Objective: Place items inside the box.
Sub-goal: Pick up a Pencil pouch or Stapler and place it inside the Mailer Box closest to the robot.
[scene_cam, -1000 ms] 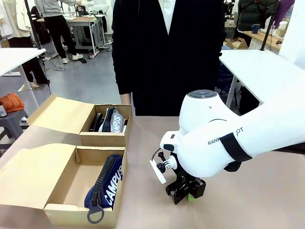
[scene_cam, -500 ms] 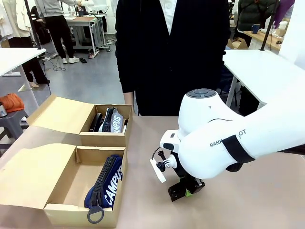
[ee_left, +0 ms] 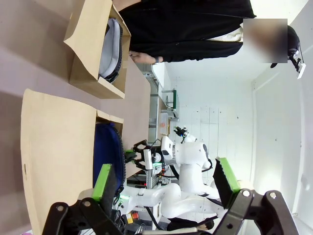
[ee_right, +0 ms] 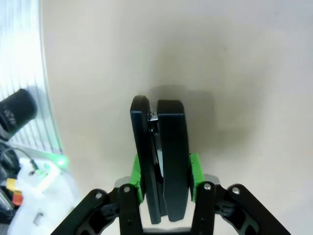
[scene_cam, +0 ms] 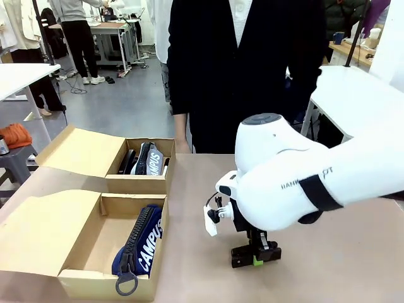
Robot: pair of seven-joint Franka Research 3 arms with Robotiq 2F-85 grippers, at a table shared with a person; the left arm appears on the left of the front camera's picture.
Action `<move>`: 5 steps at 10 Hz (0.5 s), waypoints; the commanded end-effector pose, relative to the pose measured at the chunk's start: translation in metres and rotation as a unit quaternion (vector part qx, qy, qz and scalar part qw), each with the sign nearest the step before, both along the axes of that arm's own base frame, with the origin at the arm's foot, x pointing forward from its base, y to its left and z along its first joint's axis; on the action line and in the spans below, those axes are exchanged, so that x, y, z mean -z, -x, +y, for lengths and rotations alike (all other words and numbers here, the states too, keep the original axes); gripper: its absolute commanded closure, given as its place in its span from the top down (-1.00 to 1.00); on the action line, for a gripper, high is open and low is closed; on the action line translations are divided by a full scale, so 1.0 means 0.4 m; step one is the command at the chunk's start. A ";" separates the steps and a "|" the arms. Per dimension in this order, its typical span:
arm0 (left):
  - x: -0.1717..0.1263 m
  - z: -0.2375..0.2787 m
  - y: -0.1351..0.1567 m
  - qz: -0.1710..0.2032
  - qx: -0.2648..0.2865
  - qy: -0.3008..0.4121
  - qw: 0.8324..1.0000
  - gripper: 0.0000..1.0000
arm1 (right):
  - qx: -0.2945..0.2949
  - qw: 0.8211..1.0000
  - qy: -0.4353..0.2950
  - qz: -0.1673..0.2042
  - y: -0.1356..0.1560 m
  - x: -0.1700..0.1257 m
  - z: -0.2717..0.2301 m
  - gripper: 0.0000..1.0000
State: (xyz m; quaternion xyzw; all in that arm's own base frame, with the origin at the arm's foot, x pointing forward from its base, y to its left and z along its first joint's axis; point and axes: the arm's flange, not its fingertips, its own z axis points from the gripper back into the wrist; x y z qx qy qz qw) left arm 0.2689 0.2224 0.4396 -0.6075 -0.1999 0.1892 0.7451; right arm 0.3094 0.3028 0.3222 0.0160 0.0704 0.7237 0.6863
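Black stapler (ee_right: pixel 168 147) in right gripper (scene_cam: pixel 255 257), low over brown table (scene_cam: pixel 189 208), outside both boxes.
Green pads (ee_right: pixel 194 171) pressed against the stapler's two sides, jaws clamped on it, on the person's (scene_cam: pixel 246 69) side of neither box, to their right. Left gripper (ee_left: pixel 164 178) stood with fingers wide apart, nothing between them. Near cardboard box (scene_cam: pixel 107 278) held a navy "CAMPUS" pouch (scene_cam: pixel 142 246); far cardboard box (scene_cam: pixel 139 183) held a grey pouch (scene_cam: pixel 151 158) beside dark items too small to identify.
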 end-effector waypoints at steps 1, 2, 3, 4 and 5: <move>-0.002 0.002 0.004 -0.010 0.003 0.002 1.000 1.00 | 0.211 0.976 -0.031 0.032 0.063 -0.146 0.029 -1.00; -0.002 0.002 0.004 -0.010 0.003 0.002 1.000 1.00 | 0.275 0.960 -0.051 -0.020 0.103 -0.199 0.037 -1.00; -0.002 0.002 0.004 -0.010 0.003 0.002 1.000 1.00 | 0.320 0.942 -0.046 -0.084 0.151 -0.238 0.047 -1.00; -0.002 0.002 0.004 -0.010 0.003 0.002 1.000 1.00 | 0.312 0.943 -0.048 -0.108 0.200 -0.263 0.048 -1.00; -0.002 0.002 0.004 -0.010 0.003 0.002 1.000 1.00 | 0.294 0.944 -0.075 -0.128 0.239 -0.287 0.039 -1.00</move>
